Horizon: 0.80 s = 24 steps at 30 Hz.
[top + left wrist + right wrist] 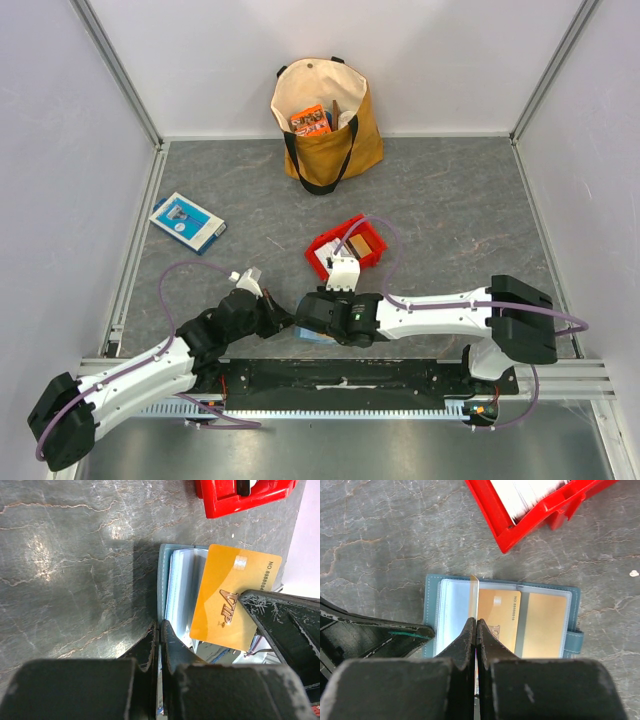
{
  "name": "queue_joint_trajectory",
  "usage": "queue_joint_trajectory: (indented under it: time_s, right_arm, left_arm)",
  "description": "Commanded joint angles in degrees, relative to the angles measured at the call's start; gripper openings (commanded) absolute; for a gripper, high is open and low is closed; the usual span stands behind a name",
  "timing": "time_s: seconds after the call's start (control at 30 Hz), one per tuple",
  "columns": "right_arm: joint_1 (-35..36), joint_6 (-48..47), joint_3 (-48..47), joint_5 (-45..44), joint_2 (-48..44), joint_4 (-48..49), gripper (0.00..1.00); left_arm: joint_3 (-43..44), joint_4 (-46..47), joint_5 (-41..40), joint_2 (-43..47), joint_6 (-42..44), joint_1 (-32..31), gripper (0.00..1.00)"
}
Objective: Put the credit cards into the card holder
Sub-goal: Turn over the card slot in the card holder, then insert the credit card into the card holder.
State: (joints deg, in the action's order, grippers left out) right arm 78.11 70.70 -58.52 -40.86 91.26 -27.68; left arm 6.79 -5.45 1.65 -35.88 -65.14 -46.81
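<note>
Left gripper [160, 630] pinches the open card holder [432, 605] by its cover, steadying it on the table [380, 530] near the red bin [505, 535]. Right gripper [475, 625] clamps a gold credit card [474, 592] edge-down over a pocket, apparently for insertion.

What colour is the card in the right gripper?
The card is golden yellow with VIP lettering; best in the left wrist view.

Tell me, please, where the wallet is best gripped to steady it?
Pinch the wallet by its cover edge opposite the strap, coming in low from the left: it lies open and flat, and that margin is clear of pockets.
</note>
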Motion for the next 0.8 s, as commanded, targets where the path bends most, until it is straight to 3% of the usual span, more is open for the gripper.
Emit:
queue_joint_trajectory:
  time_s: [0.0,0.3,0.5,0.77]
  right_arm:
    - [-0.23,0.75,-0.63,-3.96,-1.88,-9.66,0.0]
    - [-0.23,1.64,3.41,-3.97,-9.16,-12.31,0.0]
    - [-1.11,-2.4,12.98,2.79,-15.23,6.73,0.0]
    - [-5.24,-1.09,24.5,13.34,-16.29,27.32,0.0]
  left_arm:
    - [-0.11,0.88,-0.86,0.37,-0.33,-0.04,0.02]
    - [-0.19,0.62,-1.12,0.46,-0.33,-0.04,0.02]
    - [-0.81,0.71,-1.47,-0.59,-0.42,-0.04,0.02]
    - [-2.22,0.71,-3.14,-3.32,-1.91,-0.04,0.02]
